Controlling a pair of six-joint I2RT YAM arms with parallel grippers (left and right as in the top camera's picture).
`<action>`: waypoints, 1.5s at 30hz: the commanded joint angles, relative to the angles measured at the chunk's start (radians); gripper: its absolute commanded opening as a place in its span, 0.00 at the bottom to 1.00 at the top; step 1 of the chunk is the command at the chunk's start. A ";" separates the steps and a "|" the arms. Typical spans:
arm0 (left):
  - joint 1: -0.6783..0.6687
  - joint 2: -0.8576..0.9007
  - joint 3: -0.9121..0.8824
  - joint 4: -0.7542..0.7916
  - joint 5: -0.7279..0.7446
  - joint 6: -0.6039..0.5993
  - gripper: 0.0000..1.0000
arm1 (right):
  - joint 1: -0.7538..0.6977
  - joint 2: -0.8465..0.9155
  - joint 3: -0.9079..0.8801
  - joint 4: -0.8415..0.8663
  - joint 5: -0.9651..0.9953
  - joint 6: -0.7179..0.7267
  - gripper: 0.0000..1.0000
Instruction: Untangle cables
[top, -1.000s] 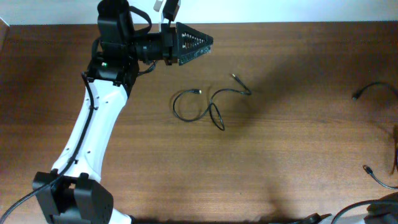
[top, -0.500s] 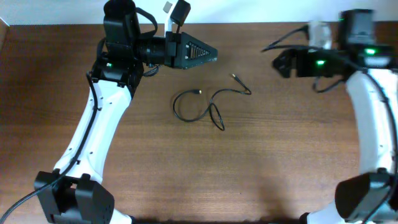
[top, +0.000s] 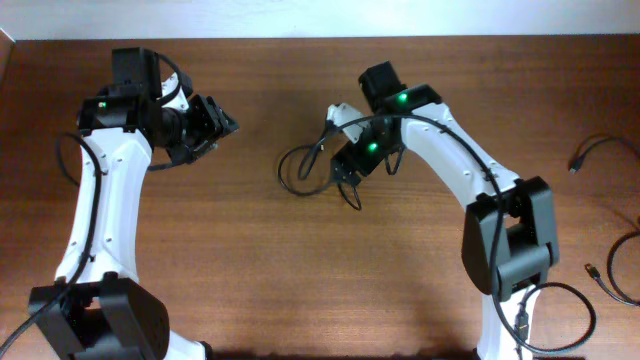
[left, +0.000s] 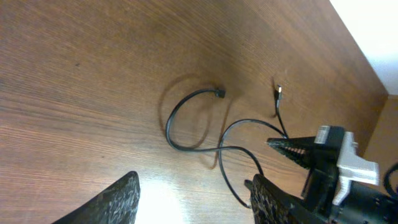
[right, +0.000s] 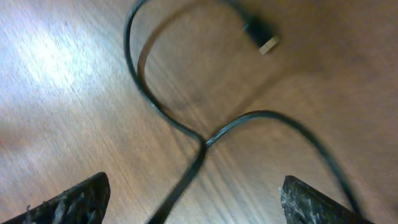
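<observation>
1. The left arm (top: 90, 210) has long white links between black joint housings, with a thin black cable (top: 92, 225) running along the white shell.
2. A green light (top: 103, 102) glows on its upper black joint.
3. The right arm (top: 450, 155) is built alike, white and black, with two green lights (top: 403, 97) near its wrist.
4. The left fingers (left: 115, 199) and the right fingers (right: 74, 198) are black with a rough, pebbled surface.

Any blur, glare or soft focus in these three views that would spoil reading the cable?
Overhead: sharp and evenly lit, the cable clear against the table. Left wrist: cable crisp, with a bright glare patch on the wood near the bottom edge. Right wrist: soft overall, the cable's lower stretch smeared, glare on the wood at upper left.
</observation>
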 joint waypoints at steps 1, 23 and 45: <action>-0.002 -0.005 0.001 -0.045 -0.029 0.045 0.58 | 0.015 0.026 0.002 -0.057 -0.010 -0.008 0.29; -0.212 -0.005 0.000 -0.191 0.081 0.243 0.58 | -0.102 0.024 1.357 -0.204 0.739 0.412 0.04; -0.212 -0.005 0.000 -0.093 0.082 0.185 0.59 | -1.426 0.026 1.141 -0.324 0.277 0.614 0.07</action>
